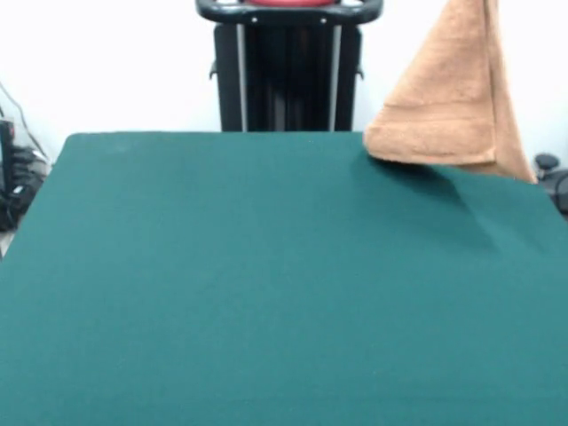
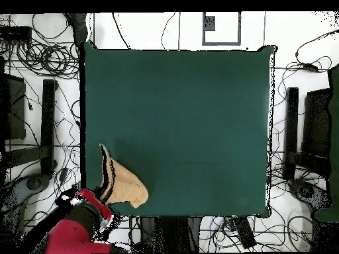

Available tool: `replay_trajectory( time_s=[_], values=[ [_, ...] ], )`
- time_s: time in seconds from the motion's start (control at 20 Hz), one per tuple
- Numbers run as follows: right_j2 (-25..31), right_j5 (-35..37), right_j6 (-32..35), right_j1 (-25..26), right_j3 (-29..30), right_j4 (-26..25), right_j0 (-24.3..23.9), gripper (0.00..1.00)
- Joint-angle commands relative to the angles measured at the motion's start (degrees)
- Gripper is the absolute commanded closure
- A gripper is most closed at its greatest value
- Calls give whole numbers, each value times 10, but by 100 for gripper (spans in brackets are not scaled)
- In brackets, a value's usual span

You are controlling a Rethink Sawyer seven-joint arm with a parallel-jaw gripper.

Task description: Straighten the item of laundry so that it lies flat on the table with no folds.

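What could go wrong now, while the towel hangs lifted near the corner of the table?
1. The towel hangs doubled over, its lower edge just above the table. Lowered straight down, it would probably land still folded.
2. It hangs close to the table's corner and edge. If released here, part of it may fall over the side.
3. The claw is hidden where the arm meets the towel, so the grip cannot be checked; the cloth may slip.
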Motion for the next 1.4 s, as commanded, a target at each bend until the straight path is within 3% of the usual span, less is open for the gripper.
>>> replay_trajectory(
  time_s=[0.05,0.1,0.15,0.2,0.3,0.5,0.8,1.4],
  values=[
    [91,-40,-252,-123,158,41,-224,100],
    [143,-63,-407,-157,221,109,-319,100],
    [167,-67,-482,-169,246,139,-364,100],
    [197,-65,-615,-179,276,192,-429,100],
    [229,-45,-761,-176,286,227,-513,100],
    [308,-4,-934,-130,235,208,-659,100],
    [417,72,-1003,-52,95,105,-801,100],
    [490,174,-1039,19,-43,22,-878,100]
  ],
)
